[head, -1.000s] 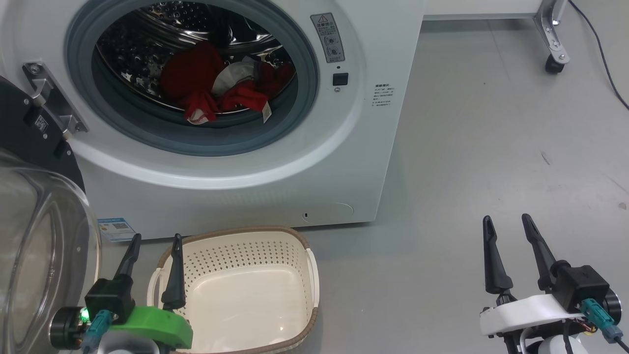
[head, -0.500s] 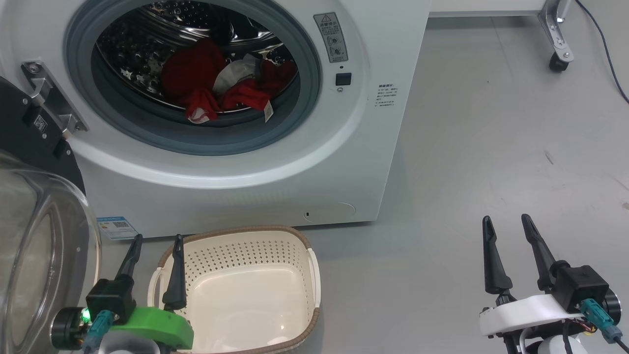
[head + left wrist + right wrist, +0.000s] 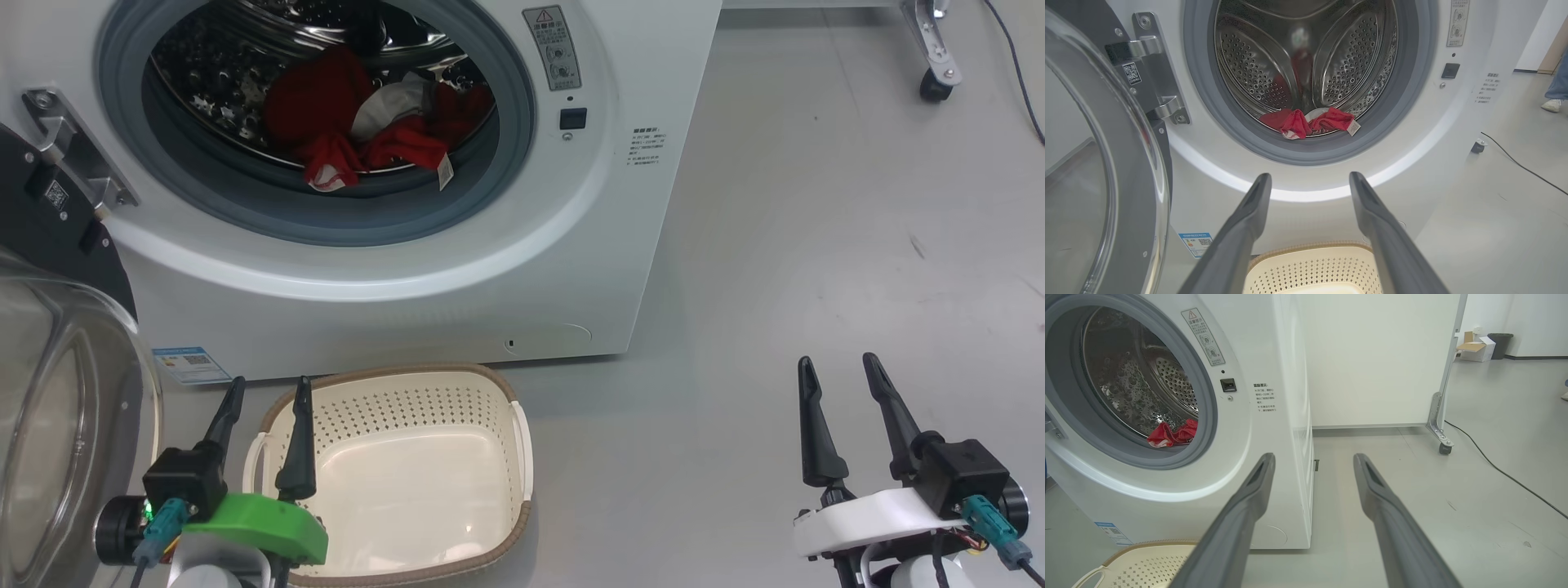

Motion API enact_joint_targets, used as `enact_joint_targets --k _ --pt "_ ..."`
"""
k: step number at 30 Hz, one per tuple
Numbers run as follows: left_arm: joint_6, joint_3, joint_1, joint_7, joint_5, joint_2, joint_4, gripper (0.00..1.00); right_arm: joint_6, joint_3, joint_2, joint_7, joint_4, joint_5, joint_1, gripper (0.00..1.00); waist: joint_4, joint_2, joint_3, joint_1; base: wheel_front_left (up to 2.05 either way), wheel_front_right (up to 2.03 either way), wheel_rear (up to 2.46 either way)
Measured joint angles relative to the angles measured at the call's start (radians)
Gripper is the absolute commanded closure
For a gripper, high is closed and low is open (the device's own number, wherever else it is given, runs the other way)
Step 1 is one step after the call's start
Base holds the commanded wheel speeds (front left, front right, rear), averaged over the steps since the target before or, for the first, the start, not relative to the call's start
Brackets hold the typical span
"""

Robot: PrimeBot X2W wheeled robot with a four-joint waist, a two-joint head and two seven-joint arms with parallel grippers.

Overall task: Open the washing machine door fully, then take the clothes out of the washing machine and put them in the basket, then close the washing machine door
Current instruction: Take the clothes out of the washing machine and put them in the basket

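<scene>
The white washing machine [image 3: 490,269] stands open, its door [image 3: 57,392] swung out to the left with the glass bowl facing me. Red clothes [image 3: 367,122] with white trim lie at the front of the steel drum, also seen as the clothes [image 3: 1306,121] and the clothes [image 3: 1171,433]. The cream basket [image 3: 514,425] sits empty on the floor below the opening. My left gripper [image 3: 269,390] hovers open over the basket's left handle. My right gripper [image 3: 837,369] is open above bare floor to the right of the machine.
A white partition on a castor wheel [image 3: 935,82] stands behind and right of the machine, with a black cable [image 3: 1506,473] trailing over the grey floor. A person's foot [image 3: 1553,104] shows far right. A cardboard box and a dark bin [image 3: 1498,345] stand far off.
The whole head view has shifted a little, so the camera moved. Both grippers stay open in much the same places; the clothes have not moved.
</scene>
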Motion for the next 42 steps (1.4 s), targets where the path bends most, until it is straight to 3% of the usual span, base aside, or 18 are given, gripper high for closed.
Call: enact_joint_targets --k 16,24,42 --pt "-0.053 -0.029 -0.218 0.109 -0.061 -0.015 0.112 0.00 0.016 0.046 -0.001 0.000 -0.025 -0.028 -0.052 0.00 -0.022 0.0000 0.126 0.0000 0.00 0.00 0.00" --pt "-0.078 -0.032 -0.401 0.214 -0.087 -0.012 0.179 0.00 0.016 0.074 -0.001 0.000 -0.039 -0.010 -0.112 0.00 -0.053 0.0000 0.225 0.0001 0.00 0.00 0.00" --pt "-0.101 0.018 -0.804 0.559 -0.172 0.120 0.303 0.00 -0.004 0.167 -0.004 0.000 -0.049 0.089 -0.236 0.00 -0.184 0.0000 0.414 0.0001 0.00 0.00 0.00"
